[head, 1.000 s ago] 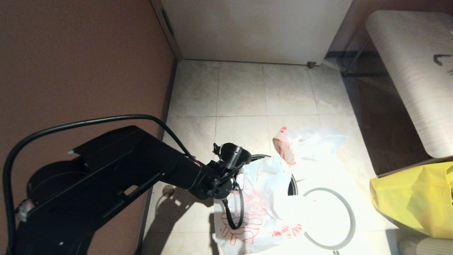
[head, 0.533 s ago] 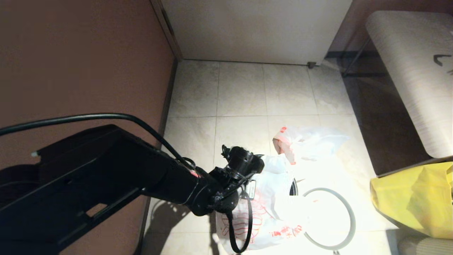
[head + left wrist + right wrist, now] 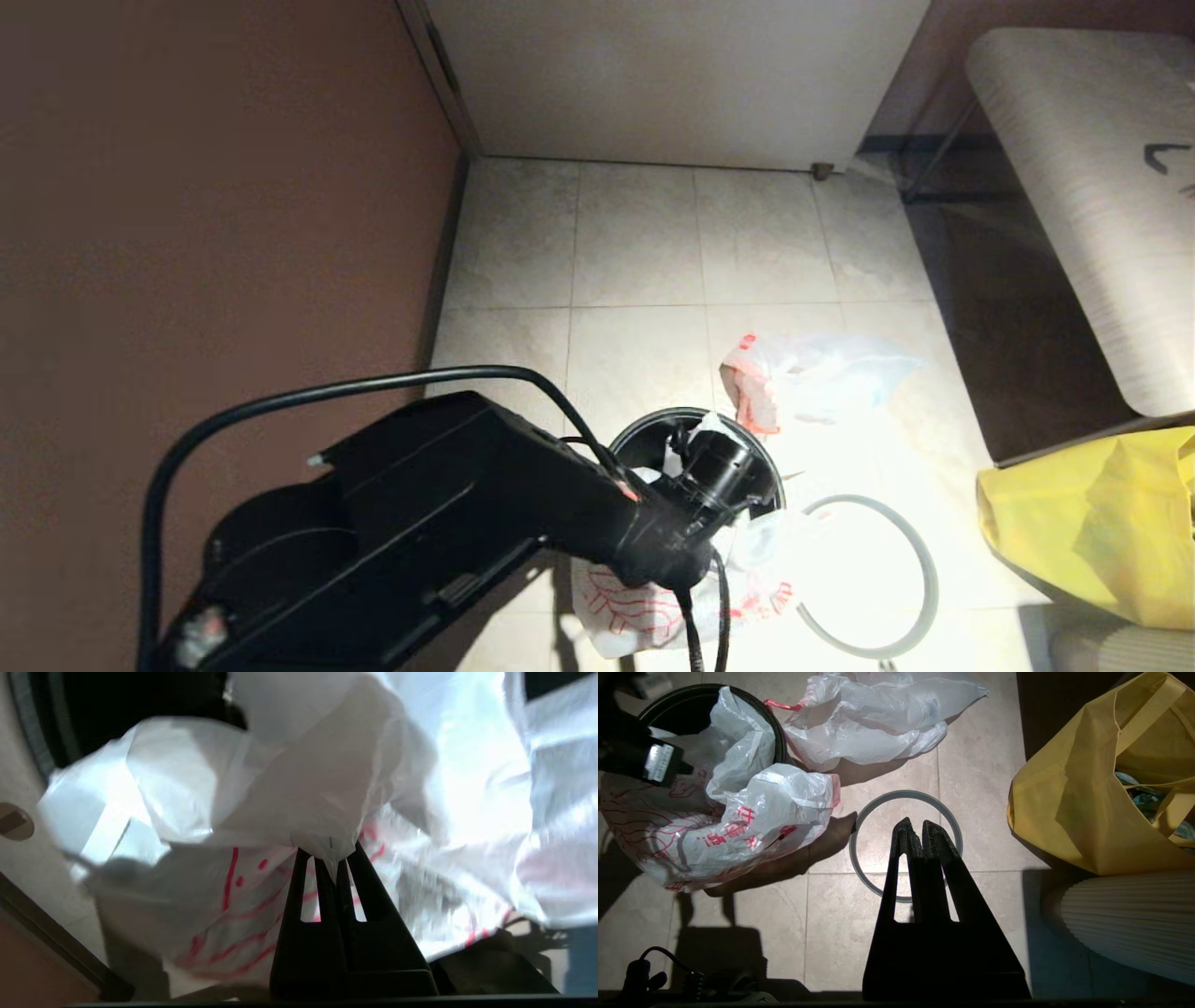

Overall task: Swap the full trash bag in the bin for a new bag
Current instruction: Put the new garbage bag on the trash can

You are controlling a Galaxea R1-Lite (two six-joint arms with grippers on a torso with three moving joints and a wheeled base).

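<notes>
New bag [image 3: 724, 826]: thin, crinkled, translucent white plastic film with red print, glossy where light hits, at the left of the right wrist view.
Full trash bag [image 3: 873, 723]: the same shiny, wrinkled film, at the upper middle of that view.
Bin [image 3: 644, 434]: black plastic, dull sheen on its rim.
Hoop [image 3: 861, 821]: smooth grey ring, matt, plastic by its look.
Yellow bag [image 3: 1069, 807]: soft matt cloth-like fabric, creased.
Floor [image 3: 635, 243]: pale stone-look tiles, slightly mottled, low sheen.
Left gripper [image 3: 329, 858]: matt black plastic-looking fingers.
Right gripper [image 3: 917, 828]: the same matt black.
</notes>
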